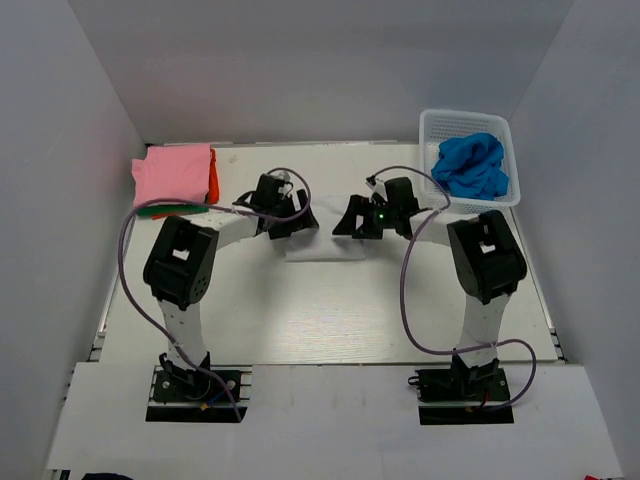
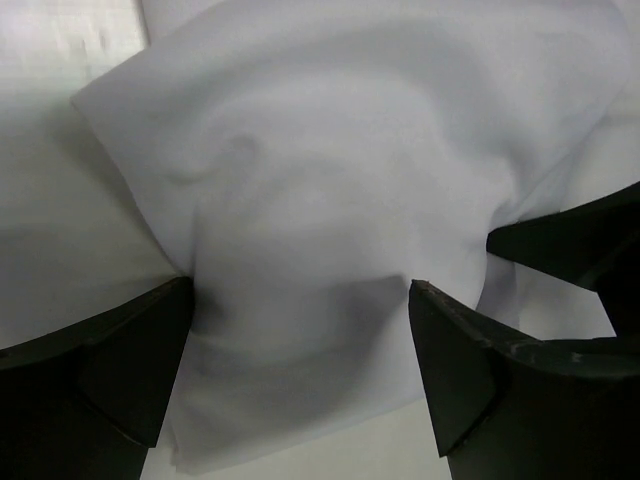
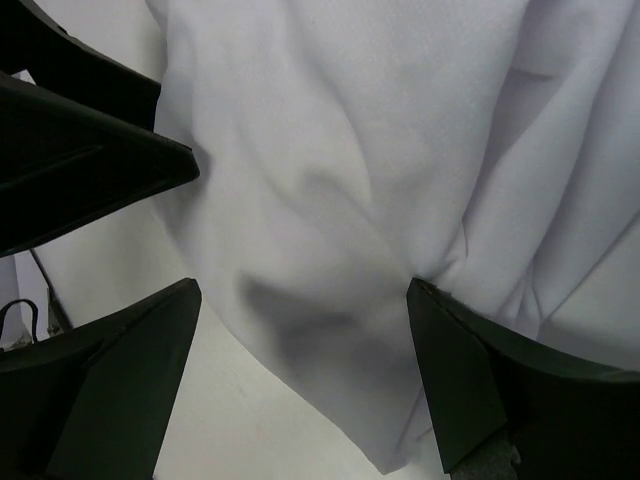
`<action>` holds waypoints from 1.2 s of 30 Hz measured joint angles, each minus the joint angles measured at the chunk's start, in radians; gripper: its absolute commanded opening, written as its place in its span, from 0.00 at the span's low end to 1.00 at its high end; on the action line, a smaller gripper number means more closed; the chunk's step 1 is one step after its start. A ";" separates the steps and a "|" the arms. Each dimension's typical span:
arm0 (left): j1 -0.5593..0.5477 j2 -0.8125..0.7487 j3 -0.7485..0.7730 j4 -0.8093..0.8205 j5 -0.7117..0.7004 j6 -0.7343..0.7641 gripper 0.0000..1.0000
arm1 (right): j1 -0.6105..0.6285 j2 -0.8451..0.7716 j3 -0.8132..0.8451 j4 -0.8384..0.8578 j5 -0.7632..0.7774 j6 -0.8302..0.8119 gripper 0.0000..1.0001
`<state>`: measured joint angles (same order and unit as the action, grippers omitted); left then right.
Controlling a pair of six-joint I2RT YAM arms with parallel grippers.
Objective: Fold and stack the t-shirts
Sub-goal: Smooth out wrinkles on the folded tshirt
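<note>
The white t-shirt (image 1: 325,247) lies bunched mid-table between my two grippers. It fills the left wrist view (image 2: 330,180) and the right wrist view (image 3: 380,150). My left gripper (image 1: 292,222) is open over its left end, jaws wide astride the cloth (image 2: 300,300). My right gripper (image 1: 357,222) is open over its right end, jaws also astride the cloth (image 3: 303,300). The bright blue t-shirt (image 1: 470,165) lies crumpled in the basket. A folded pink shirt (image 1: 173,175) tops a stack at the far left, with orange-red (image 1: 213,178) and green (image 1: 165,212) edges showing beneath.
The white lattice basket (image 1: 466,122) stands at the back right corner. White walls close in the table at the back and both sides. Purple cables loop beside each arm. Each wrist view shows the other gripper's black fingers close by.
</note>
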<state>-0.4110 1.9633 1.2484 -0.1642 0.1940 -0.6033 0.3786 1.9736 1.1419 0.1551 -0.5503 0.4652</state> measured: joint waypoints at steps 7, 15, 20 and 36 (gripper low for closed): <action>-0.126 -0.386 -0.436 -0.047 0.010 -0.057 1.00 | 0.103 -0.322 -0.355 -0.051 0.047 -0.056 0.90; -0.188 -0.800 -0.538 -0.183 -0.116 -0.093 1.00 | 0.197 -0.827 -0.547 -0.151 0.187 -0.207 0.90; -0.184 -0.655 -0.423 -0.248 -0.272 -0.097 0.87 | 0.191 -0.837 -0.514 -0.131 0.273 -0.260 0.90; -0.171 -0.335 -0.325 -0.280 -0.336 -0.074 0.27 | 0.190 -0.302 -0.190 -0.166 0.418 -0.284 0.27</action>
<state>-0.5816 1.6287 0.9230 -0.4446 -0.1421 -0.6773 0.5690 1.6718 0.9516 -0.0109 -0.1326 0.1814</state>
